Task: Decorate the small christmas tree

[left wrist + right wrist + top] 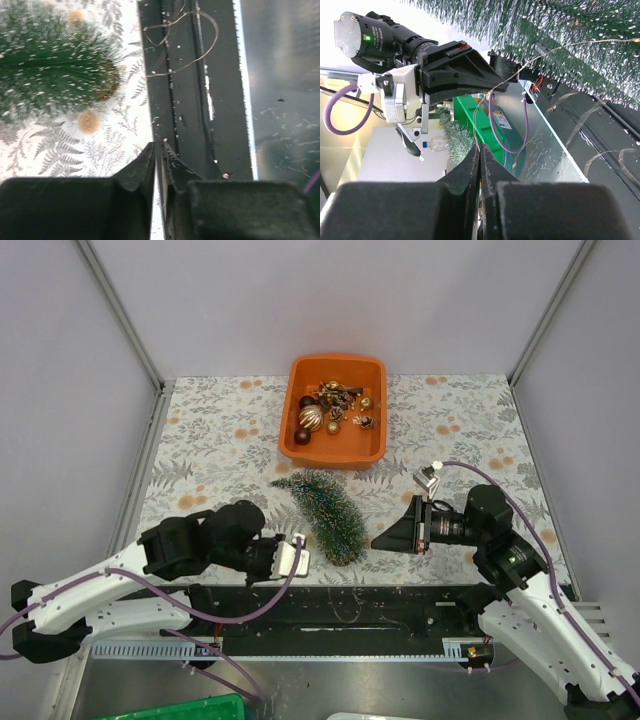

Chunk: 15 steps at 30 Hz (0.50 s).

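Small christmas tree (pixel 325 510): lies on its side in the middle of the bench (pixel 220 440), tip pointing far and left, round brown base near and right; dark green bristles with white tips.
Left hand (pixel 300 555): well above the bench just left of the tree's base, not touching it. In its wrist view the fingers (pixel 140 172) are drawn to a thin slit with nothing between them.
Right hand (pixel 376 540): just right of the tree's base, pointing left. Its fingers are closed, and a thin wire (pixel 570 47) rises from between the tips and runs across in front of the tree's bristles.
Orange tray (pixel 300 445): beyond the tree's tip, at the far middle of the bench.
Ornaments (pixel 330 410): small gold and dark red baubles, heaped in the tray.
Black rail (pixel 350 605): runs along the near edge, between the arm bases.
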Available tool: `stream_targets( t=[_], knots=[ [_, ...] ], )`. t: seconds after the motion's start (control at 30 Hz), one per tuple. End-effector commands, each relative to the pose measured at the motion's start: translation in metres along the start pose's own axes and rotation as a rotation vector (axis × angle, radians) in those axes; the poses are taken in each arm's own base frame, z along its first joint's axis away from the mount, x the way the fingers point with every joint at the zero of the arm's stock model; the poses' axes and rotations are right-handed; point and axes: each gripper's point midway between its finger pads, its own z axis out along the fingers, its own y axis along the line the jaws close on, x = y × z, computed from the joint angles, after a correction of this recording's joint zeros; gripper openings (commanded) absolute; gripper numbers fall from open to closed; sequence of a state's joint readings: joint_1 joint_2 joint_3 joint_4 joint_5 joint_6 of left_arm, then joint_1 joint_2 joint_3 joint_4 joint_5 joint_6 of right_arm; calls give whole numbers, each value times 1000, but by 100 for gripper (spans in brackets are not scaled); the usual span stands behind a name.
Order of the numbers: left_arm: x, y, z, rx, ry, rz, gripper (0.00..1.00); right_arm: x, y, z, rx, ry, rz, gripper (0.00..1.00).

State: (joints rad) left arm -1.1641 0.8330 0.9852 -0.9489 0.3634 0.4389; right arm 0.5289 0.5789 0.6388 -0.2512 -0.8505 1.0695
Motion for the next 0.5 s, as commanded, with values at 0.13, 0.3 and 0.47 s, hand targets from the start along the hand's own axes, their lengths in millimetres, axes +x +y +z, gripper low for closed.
stream_targets(
  t=[0.13, 0.3, 0.47],
  knots=[
    [-36, 22, 2, -100, -192, -40, 51, -11, 13, 5, -65, -23, -32, 3],
    [-44, 20, 14, -91, -278, -38, 82, -11, 25, 3, -117, -29, -43, 3],
    [-64, 19, 24, -95, -343, 58, 88, -9, 35, 1, -171, -13, -60, 3]
  ],
)
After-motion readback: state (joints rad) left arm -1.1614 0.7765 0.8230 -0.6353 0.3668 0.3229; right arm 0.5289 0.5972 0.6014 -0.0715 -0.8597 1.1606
